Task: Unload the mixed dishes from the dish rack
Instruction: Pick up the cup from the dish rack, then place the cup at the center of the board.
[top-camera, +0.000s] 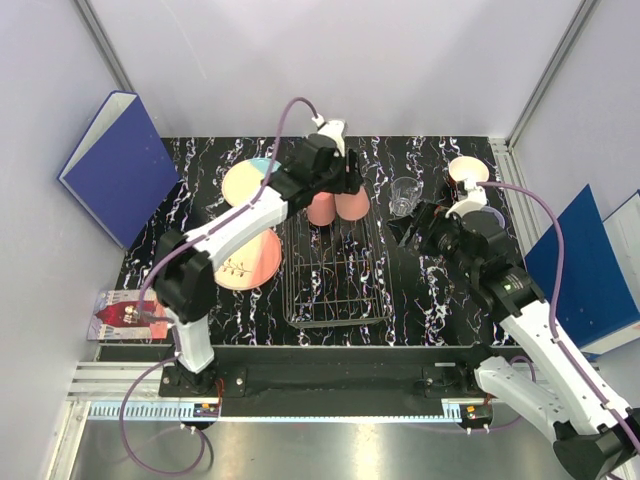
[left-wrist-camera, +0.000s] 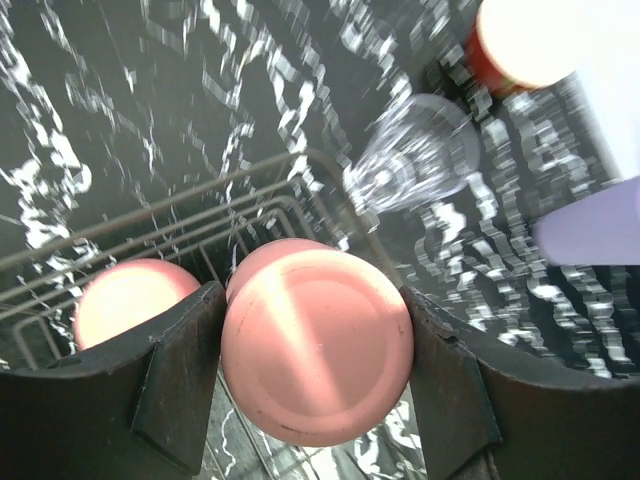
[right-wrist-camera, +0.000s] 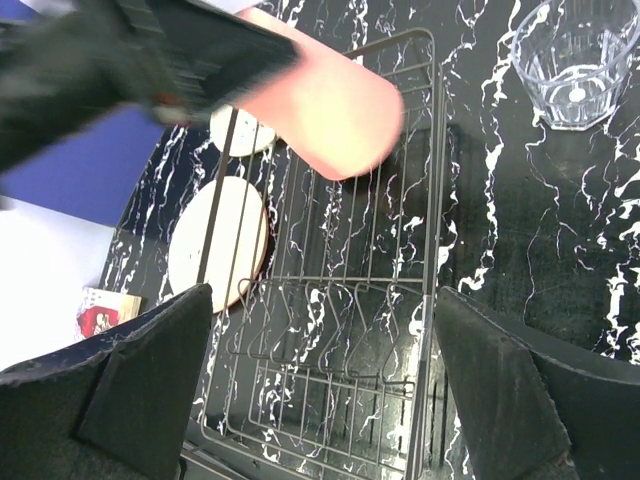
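Observation:
The wire dish rack (top-camera: 335, 275) lies mid-table. My left gripper (top-camera: 343, 188) is shut on an upside-down salmon-pink cup (top-camera: 353, 204) at the rack's far end. In the left wrist view that cup (left-wrist-camera: 317, 345) fills the space between the fingers. A second salmon-pink cup (top-camera: 320, 209) stands just left of it, still in the rack. My right gripper (top-camera: 415, 230) is open and empty, just right of the rack. Its wrist view looks down on the rack (right-wrist-camera: 340, 340). A clear glass (top-camera: 404, 195), a red cup (top-camera: 468, 172) and two plates (top-camera: 248, 180) (top-camera: 252, 258) sit on the table.
A blue binder (top-camera: 120, 165) leans at the back left. Another blue binder (top-camera: 590, 270) stands at the right. A red packet (top-camera: 125, 315) lies at the near left. A lavender object (left-wrist-camera: 590, 232) shows beside the glass (left-wrist-camera: 415, 155) in the left wrist view.

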